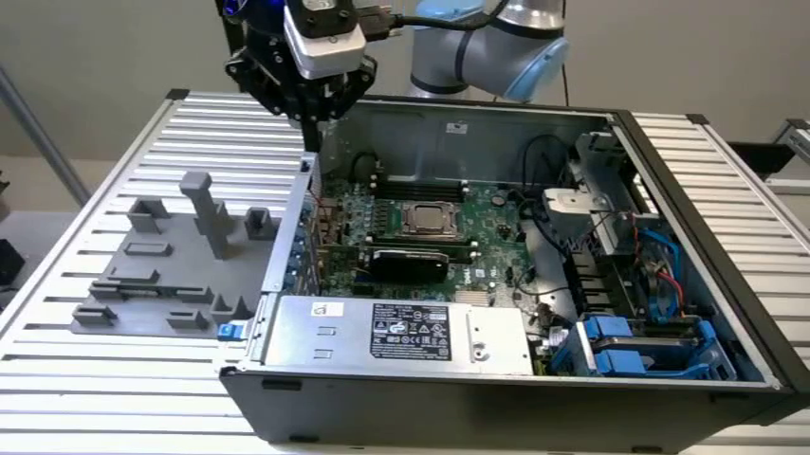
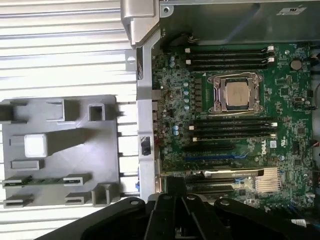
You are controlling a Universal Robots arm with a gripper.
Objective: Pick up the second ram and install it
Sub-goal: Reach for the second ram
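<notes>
While the gripper [image 1: 310, 118] hangs above the rear corner of the open computer case [image 1: 506, 403], on the exterior view's left, it is closed, and no part is seen in its hold. In the wrist view the gripper [image 2: 172, 192] appears over the edge of the motherboard [image 2: 295, 100]. The second ram [image 2: 36, 180], a thin green stick, sits in a holder slot of the grey tray [image 2: 75, 145], well apart from the gripper. The tray rests on the slatted table [image 1: 76, 379], just beside the case wall. On the motherboard, the silver processor socket [image 2: 236, 93] lies between two banks of black memory slots [image 2: 232, 127]
</notes>
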